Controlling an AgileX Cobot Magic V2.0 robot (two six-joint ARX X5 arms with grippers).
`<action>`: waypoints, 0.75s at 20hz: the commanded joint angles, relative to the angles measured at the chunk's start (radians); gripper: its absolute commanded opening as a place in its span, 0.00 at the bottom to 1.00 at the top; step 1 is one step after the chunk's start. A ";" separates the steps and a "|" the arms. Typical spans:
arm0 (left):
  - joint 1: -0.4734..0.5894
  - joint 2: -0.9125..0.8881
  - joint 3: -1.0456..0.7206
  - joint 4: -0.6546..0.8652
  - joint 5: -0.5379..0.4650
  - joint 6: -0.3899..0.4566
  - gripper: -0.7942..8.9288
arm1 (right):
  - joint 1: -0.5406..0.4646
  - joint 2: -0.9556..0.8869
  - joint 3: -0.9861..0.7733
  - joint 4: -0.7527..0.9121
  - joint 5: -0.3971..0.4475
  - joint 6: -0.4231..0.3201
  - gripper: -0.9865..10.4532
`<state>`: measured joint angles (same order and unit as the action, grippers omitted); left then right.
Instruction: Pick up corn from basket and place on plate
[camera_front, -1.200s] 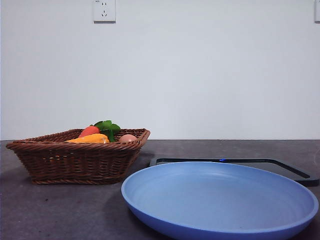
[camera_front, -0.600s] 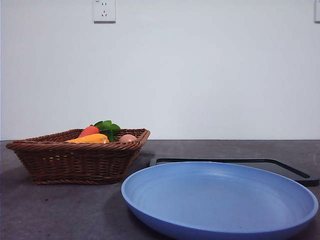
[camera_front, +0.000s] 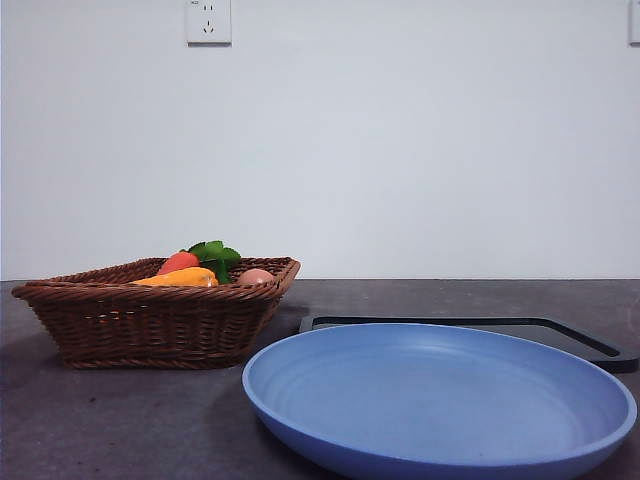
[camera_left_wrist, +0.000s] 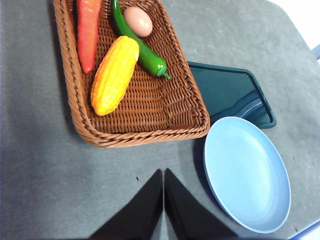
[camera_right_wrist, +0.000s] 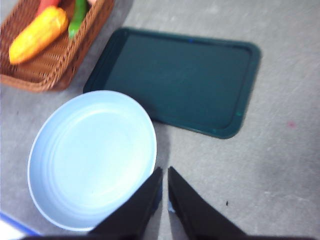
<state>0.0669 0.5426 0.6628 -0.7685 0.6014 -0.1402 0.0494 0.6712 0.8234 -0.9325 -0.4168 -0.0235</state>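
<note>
The yellow-orange corn (camera_left_wrist: 114, 75) (camera_right_wrist: 38, 34) (camera_front: 180, 278) lies in the brown wicker basket (camera_left_wrist: 186, 100) (camera_front: 150, 320) (camera_right_wrist: 30, 75), between a red-orange carrot (camera_left_wrist: 88, 30) and a green pepper (camera_left_wrist: 140, 47). The light-blue plate (camera_front: 440, 400) (camera_left_wrist: 247, 172) (camera_right_wrist: 90, 157) rests empty on the table beside the basket. My left gripper (camera_left_wrist: 163, 172) hovers shut over bare table near the basket's rim. My right gripper (camera_right_wrist: 164, 172) is shut above the plate's edge. Neither holds anything.
A flat dark tray (camera_right_wrist: 180, 80) (camera_left_wrist: 230, 95) (camera_front: 560, 335) lies behind the plate. An egg (camera_left_wrist: 138, 21) (camera_front: 256, 276) sits in the basket too. A wall with a socket (camera_front: 208, 20) closes off the back of the table.
</note>
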 joint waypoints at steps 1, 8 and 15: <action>-0.001 0.006 0.019 0.005 0.004 0.019 0.15 | 0.008 0.019 0.016 0.005 -0.003 -0.017 0.09; -0.002 0.006 0.019 0.005 0.004 0.015 0.50 | 0.008 0.048 0.016 0.024 -0.002 0.037 0.40; -0.002 0.006 0.019 0.006 0.004 0.016 0.50 | 0.046 0.227 0.016 0.046 -0.025 0.050 0.40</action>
<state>0.0669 0.5434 0.6628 -0.7685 0.6014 -0.1406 0.0925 0.8883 0.8238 -0.8932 -0.4385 0.0154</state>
